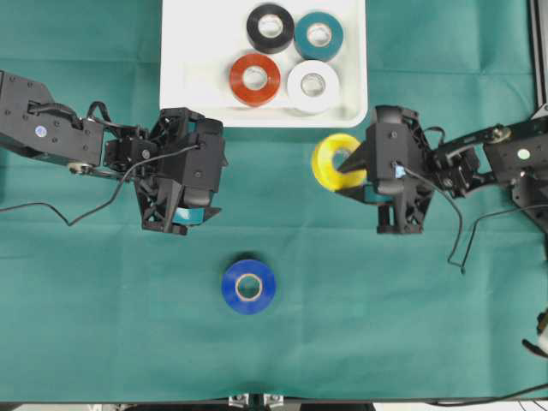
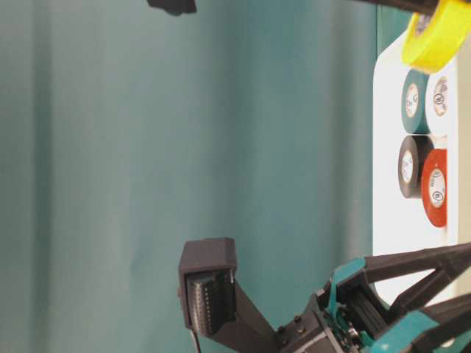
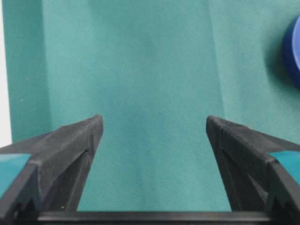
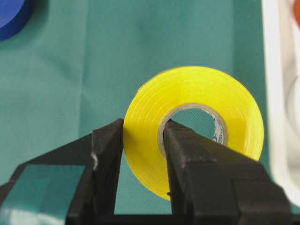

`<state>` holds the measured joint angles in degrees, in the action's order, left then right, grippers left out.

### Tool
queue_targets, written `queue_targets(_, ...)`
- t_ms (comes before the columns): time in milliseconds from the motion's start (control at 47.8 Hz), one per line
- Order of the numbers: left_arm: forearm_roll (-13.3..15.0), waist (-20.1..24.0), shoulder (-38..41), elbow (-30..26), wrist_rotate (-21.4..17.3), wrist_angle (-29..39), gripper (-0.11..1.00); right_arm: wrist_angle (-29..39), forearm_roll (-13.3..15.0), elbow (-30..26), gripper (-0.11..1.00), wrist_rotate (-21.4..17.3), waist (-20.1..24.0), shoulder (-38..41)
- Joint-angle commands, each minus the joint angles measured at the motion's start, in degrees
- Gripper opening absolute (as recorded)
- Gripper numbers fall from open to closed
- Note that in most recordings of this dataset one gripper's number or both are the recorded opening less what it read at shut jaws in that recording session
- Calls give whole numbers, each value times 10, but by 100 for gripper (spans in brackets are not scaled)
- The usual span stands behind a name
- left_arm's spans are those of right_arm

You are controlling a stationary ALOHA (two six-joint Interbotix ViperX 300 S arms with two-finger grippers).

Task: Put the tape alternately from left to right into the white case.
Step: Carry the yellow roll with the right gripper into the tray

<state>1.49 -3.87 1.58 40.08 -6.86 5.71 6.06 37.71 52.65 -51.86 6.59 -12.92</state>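
The white case [image 1: 190, 90] at the top middle holds a black roll [image 1: 271, 27], a teal roll [image 1: 318, 35], a red roll [image 1: 255, 79] and a white roll [image 1: 312, 86]. My right gripper [image 1: 351, 164] is shut on the yellow roll [image 1: 334, 161], one finger through its core and one outside. It holds the roll above the cloth just below the case's lower right corner. The wrist view shows the grip [image 4: 143, 129] on the yellow roll [image 4: 234, 108]. A blue roll [image 1: 249, 286] lies flat on the cloth. My left gripper [image 1: 202, 171] is open and empty [image 3: 154, 124], left of the yellow roll.
Green cloth [image 1: 103, 300] covers the table. The case's rim [image 4: 274, 93] is close on the right in the right wrist view. The blue roll [image 3: 293, 51] shows at the right edge of the left wrist view. Cables trail beside both arms.
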Motion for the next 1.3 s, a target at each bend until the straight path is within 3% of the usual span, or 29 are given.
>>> queue_targets(0, 1, -5, -14, -4, 1, -4, 70, -5, 6, -18, 26, 2, -8, -1)
queue_targets(376, 2, -5, -14, -4, 1, -4, 70, -5, 33, -44, 26, 4, -65, 34)
queue_targets(606, 1, -6, -19, 3, 1, -4, 70, -6, 84, -69, 26, 4, -91, 56)
queue_targets(774, 2, -6, -24, 9, 1, -4, 70, -6, 103, -84, 26, 4, -98, 67)
queue_targets(1276, 1, -6, -60, 51, 1, -4, 70, -40, 112, -133, 26, 4, -135, 112)
